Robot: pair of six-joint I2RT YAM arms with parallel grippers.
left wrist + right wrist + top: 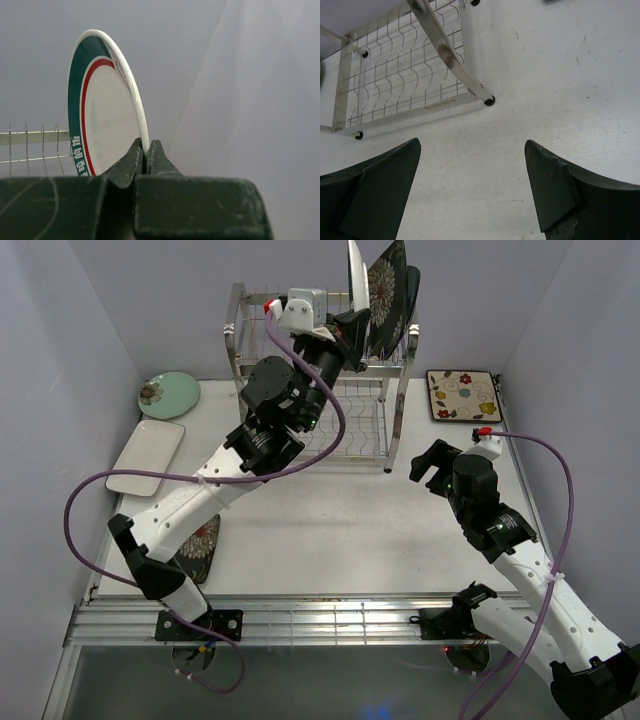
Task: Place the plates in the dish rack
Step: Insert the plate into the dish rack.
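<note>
Table [340, 530] rack [365, 435] holds floral plate [388, 290].

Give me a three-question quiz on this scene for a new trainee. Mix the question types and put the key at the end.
1. True or false: the right gripper is holding a plate.
2. What does the left gripper grip? A. a pale green round plate; B. the teal-rimmed white plate; C. a white rectangular plate.
3. In the top view, which plate lies on the table to the right of the dish rack?
Key: 1. False: its jaws stand open and empty. 2. B. 3. The cream flowered square plate.
</note>
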